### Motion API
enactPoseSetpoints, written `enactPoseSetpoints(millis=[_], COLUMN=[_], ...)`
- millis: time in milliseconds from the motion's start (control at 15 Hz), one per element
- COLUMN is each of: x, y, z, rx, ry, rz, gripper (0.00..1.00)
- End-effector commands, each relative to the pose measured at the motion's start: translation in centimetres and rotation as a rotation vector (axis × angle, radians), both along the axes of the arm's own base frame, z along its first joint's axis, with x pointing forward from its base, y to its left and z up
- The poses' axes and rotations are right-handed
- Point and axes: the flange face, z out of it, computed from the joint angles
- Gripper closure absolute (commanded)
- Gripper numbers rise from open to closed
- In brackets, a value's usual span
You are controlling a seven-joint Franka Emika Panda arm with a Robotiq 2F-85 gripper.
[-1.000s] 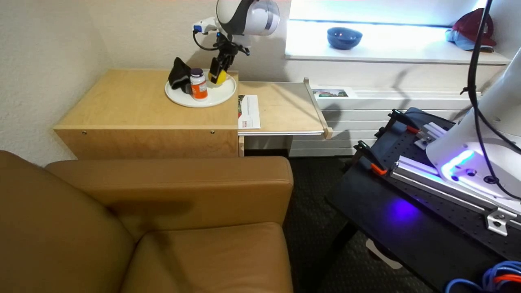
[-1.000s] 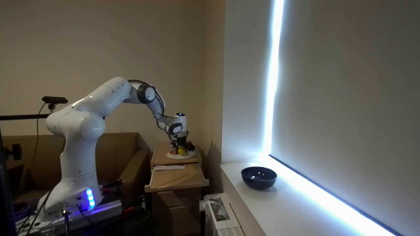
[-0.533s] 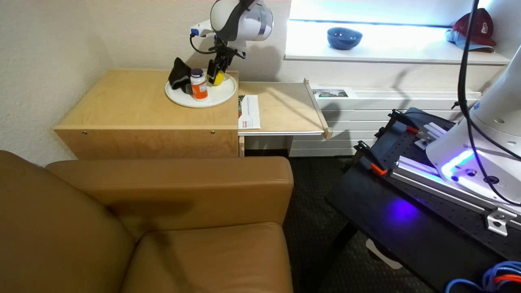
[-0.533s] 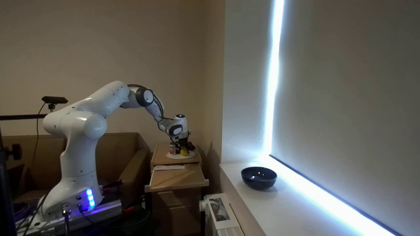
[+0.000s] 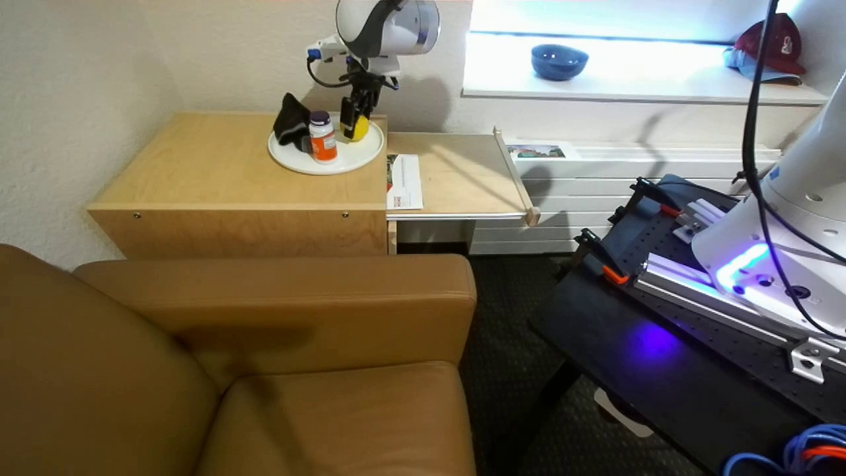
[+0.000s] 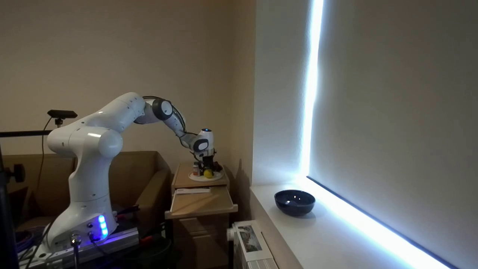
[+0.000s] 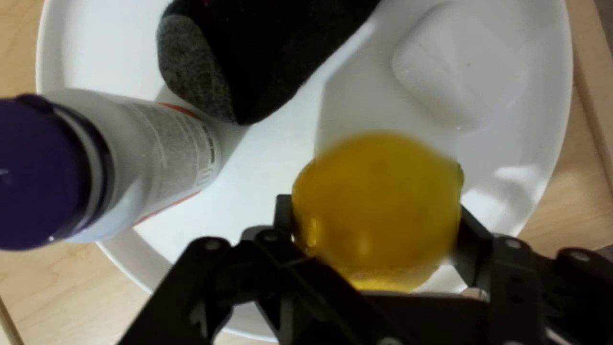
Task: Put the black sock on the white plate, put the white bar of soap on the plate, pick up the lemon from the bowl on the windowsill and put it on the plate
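The tool [image 7: 376, 218] grips the lemon [image 7: 378, 191], its two fingers [image 7: 283, 211] set against opposite sides of the fruit. It points down over the white plate [image 7: 273, 158]; whether the lemon touches the plate I cannot tell. On the plate, in the wrist view, the white bar of soap [image 7: 459, 67] lies near the lemon, towards the rim. The black sock [image 7: 268, 52] rests there too, its grey end just beside a white bottle [image 7: 163, 153]. The bottle stands upright on the plate, with a dark purple lid [image 7: 43, 172] and, in an exterior view, an orange label [image 5: 324, 145]. The plate itself sits on a pale wooden worktop [image 5: 211, 152], near the edge beside a lower pull-out shelf [image 5: 456, 175], which carries a printed sheet [image 5: 405, 182]. Well apart from all this, in both exterior views, the blue bowl [image 5: 559, 63] sits on the brightly lit windowsill [image 5: 502, 76]. Farther along the same windowsill, in an exterior view, is a dark red cap [image 5: 785, 51]. A brown sofa [image 5: 317, 311] stands beside the worktop.
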Motion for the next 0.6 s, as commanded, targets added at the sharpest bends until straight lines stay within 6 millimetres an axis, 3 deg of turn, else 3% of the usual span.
enactPoseSetpoints(millis=[0, 200, 267, 400, 533], x=[0.08, -0.2, -0.27, -0.32, -0.13], y=[0.35, 0.57, 0.51, 0.31, -0.16], z=[0.51, 0.25, 0.19, 0.18, 0.37], rx=[0.02, 0.021, 0.018, 0.012, 0.005], ry=[0.079, 0.131, 0.136, 0.14, 0.124], rz=[0.015, 0.028, 0.028, 0.024, 0.013], gripper=[0.49, 0.49, 0.12, 0.01, 0.0])
